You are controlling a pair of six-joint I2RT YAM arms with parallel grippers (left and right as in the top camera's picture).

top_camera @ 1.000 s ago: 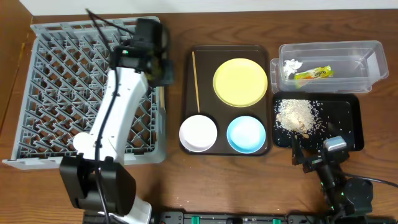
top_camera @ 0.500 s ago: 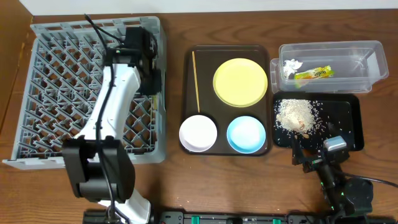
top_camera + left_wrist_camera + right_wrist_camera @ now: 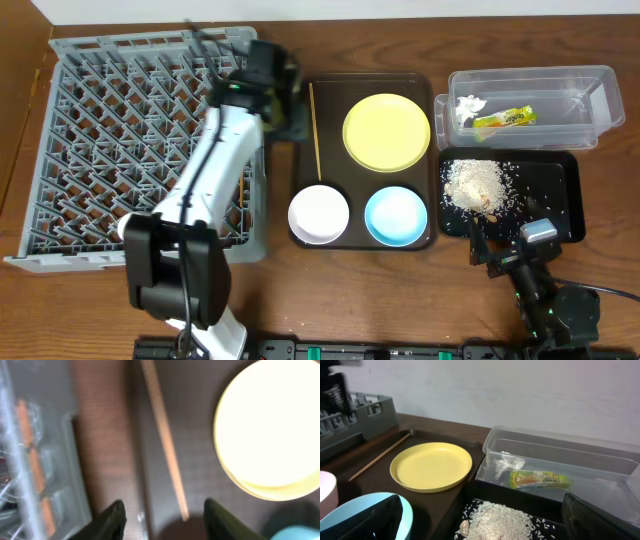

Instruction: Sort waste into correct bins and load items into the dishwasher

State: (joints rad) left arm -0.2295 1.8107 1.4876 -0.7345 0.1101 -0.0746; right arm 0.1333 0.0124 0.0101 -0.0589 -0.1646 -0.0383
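My left gripper (image 3: 288,112) is open and empty over the left edge of the brown serving tray, just above the wooden chopsticks (image 3: 314,130). In the left wrist view the chopsticks (image 3: 165,445) run between my open fingers (image 3: 167,520), with the yellow plate (image 3: 270,430) to the right. The yellow plate (image 3: 387,132), white bowl (image 3: 319,214) and light blue bowl (image 3: 396,216) sit on that tray. The clear tub (image 3: 585,100) holds the tissue (image 3: 468,106) and wrapper (image 3: 505,118). Rice (image 3: 475,185) lies in the black tray (image 3: 560,200). My right gripper (image 3: 497,250) is open and empty at the front right. The cup is partly in view in the dish rack.
The grey dish rack (image 3: 100,140) fills the left side, its right wall beside my left gripper. The brown serving tray (image 3: 420,85) stands mid-table. The right wrist view shows the plate (image 3: 431,466), blue bowl (image 3: 370,502), tub (image 3: 560,450) and rice (image 3: 505,520).
My left gripper has swung right, from over the rack's right edge to the brown tray's left edge above the chopsticks. The right arm has not moved.
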